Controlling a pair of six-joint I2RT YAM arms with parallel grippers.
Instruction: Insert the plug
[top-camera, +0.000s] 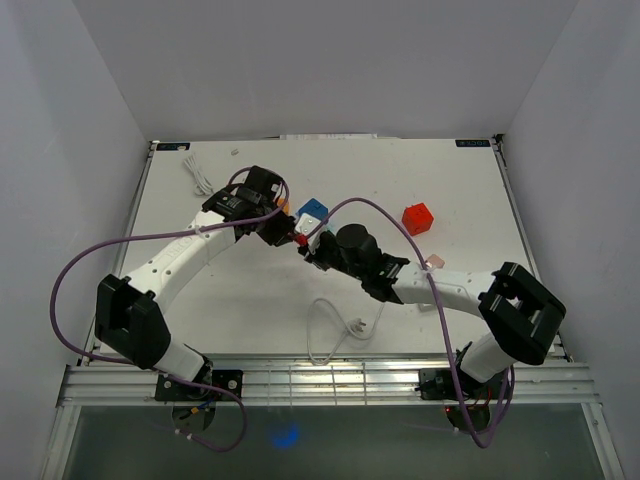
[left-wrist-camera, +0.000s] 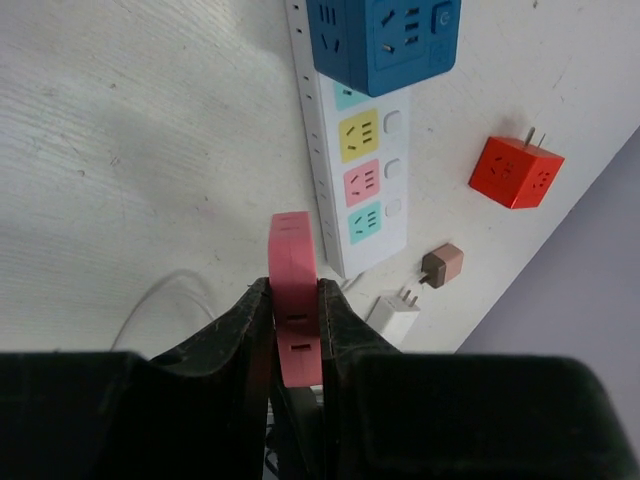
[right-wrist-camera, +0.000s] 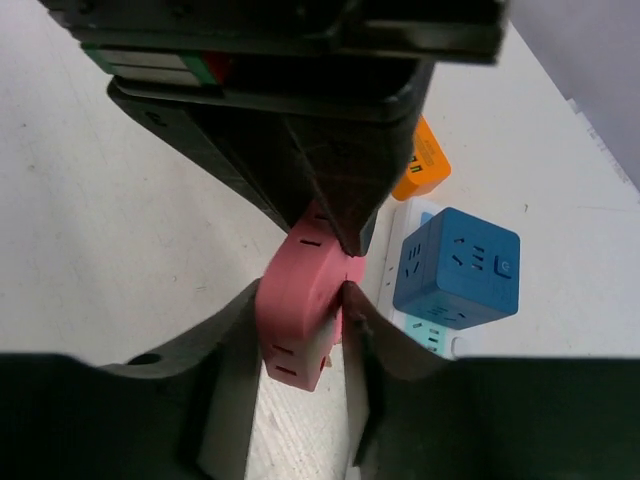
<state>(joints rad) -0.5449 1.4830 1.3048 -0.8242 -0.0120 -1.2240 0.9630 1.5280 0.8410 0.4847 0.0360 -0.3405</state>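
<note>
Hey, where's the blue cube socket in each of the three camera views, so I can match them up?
Top external: blue cube socket just above centre, beyond where the arms meet.
Left wrist: top edge, right of centre, over the white power strip.
Right wrist: right of centre, mid-height.
Shared landmark: the pink block, held in the grippers.

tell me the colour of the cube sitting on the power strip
Blue cube, clearest in the left wrist view.
</note>
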